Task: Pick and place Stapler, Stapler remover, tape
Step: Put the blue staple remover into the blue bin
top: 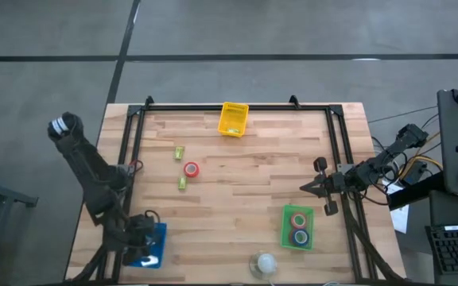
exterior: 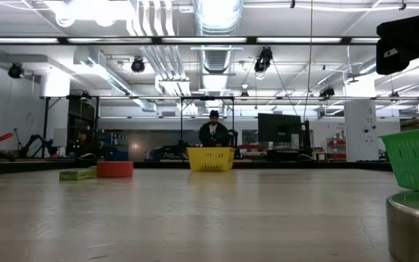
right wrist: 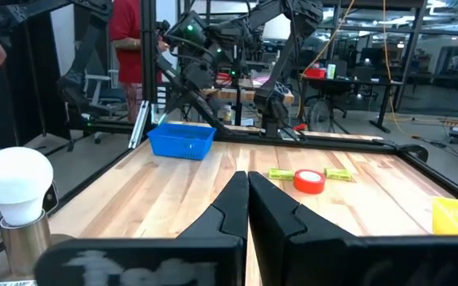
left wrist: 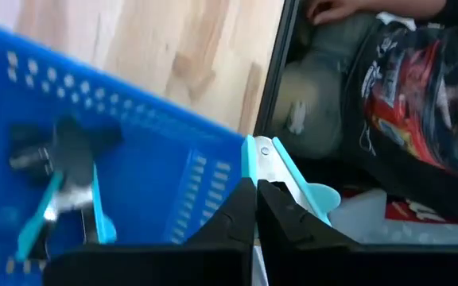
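Observation:
My left gripper hangs over the blue tray at the table's near left corner, shut on a teal stapler remover. A second teal and black stapler remover lies inside that tray. My right gripper is shut on nothing and hovers near the table's right side. A red tape roll lies flat mid-table between two small green staplers. A pinkish tape roll and a blue one lie in the green tray. My left gripper pinches the teal stapler remover between its two fingertips. The remover's teal handle and pale metal part stick out past the tips. It is lifted clear, above the blue tray's wall.
A yellow tray stands at the far edge. A white ball-like object on a metal base sits at the near edge, beside the green tray. A black frame rims the table. People and equipment show in the room beyond.

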Controlling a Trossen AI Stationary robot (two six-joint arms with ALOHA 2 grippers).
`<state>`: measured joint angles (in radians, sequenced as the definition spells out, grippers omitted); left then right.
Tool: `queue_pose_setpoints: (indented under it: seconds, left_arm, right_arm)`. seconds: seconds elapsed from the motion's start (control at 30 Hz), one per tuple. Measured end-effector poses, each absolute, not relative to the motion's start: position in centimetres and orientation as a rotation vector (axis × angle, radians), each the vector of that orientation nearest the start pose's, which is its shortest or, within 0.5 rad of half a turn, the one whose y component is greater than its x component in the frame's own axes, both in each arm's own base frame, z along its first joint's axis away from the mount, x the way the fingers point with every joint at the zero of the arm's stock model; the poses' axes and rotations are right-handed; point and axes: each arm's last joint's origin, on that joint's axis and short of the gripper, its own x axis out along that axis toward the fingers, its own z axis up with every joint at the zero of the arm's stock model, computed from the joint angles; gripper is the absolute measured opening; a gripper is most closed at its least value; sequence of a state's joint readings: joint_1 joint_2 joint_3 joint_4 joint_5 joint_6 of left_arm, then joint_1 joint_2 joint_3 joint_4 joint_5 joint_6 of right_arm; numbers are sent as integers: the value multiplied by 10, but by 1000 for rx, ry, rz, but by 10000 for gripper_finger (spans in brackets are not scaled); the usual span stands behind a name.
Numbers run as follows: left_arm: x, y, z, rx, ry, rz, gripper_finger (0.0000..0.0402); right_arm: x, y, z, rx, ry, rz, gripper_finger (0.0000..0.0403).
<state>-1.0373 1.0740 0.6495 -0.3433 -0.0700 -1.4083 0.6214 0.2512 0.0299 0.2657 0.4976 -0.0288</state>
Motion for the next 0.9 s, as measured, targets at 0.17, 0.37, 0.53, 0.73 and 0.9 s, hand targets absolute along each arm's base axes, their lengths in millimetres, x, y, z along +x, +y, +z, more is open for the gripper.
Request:
queue_pose_setpoints:
  seconds: [0.17, 0.37, 0.53, 0.73, 0.9]
  left_arm:
    - [102, -178, 217, -794, 1199, -205, 7]
    - [97, -169, 208, -722, 1265, -89, 12]
    - [97, -166, 203, -711, 1259, -66, 9]
    - [98, -166, 193, -723, 1251, -50, 12]
    - [96, -164, 185, -749, 1257, -12, 13]
  right_arm:
    - [97, 53, 178, -5, -39, 123, 8]
    - [97, 53, 178, -3, -39, 123, 8]
    - [97, 53, 178, -3, -39, 123, 8]
    - [97, 53, 178, -5, -39, 123, 8]
    - [97, 53, 178, -5, -39, 123, 8]
